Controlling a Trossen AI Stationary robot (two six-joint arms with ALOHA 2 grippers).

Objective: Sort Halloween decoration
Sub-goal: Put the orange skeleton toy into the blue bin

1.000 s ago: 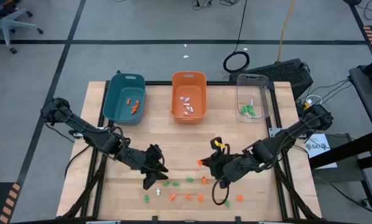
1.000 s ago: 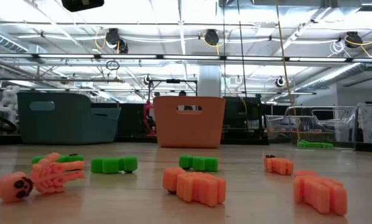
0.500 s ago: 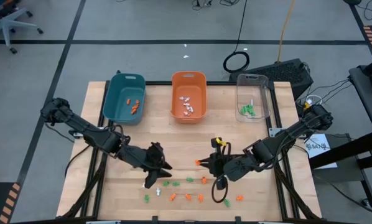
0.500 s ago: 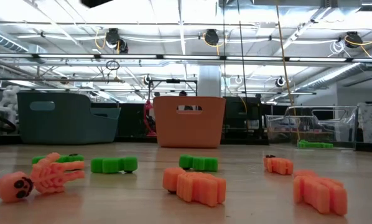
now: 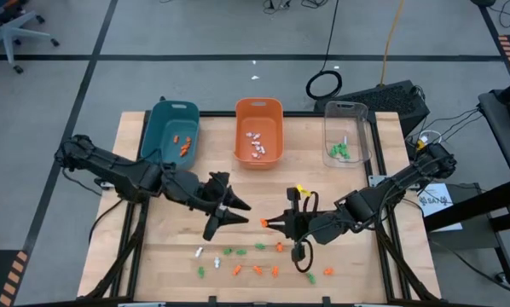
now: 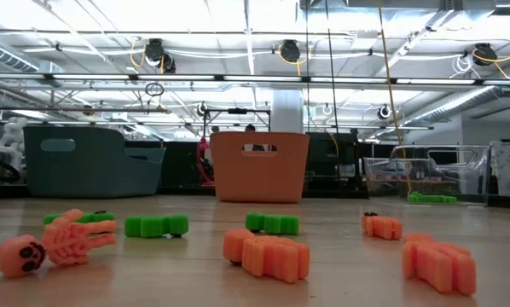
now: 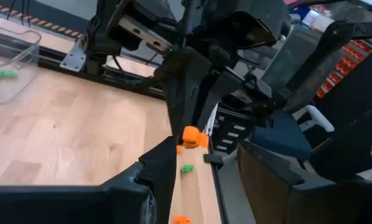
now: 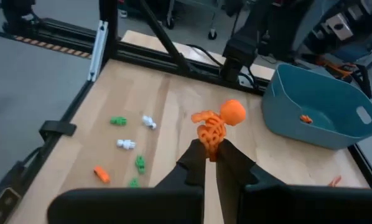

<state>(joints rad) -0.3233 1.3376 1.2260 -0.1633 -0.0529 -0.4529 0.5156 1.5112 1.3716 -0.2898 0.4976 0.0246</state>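
Orange skeleton (image 8: 216,126) between right fingers (image 8: 195,163)

High view: overhead, straight down, far enough to take in the whole worktop (image 5: 263,183), both arms and the surrounding floor.

Low view: at worktop height, level across the wood toward the room; nearest trinkets loom large, the teal bin (image 6: 89,160), orange bin (image 6: 258,165) and clear bin (image 6: 425,179) stand at the far edge. The same three bins line the worktop's far side in the high view.

Left wrist view: close, looking along the worktop at the right arm, clear bin at one side.

Right wrist view: close, looking down past its own claw (image 8: 211,154) across the wood to the teal bin.
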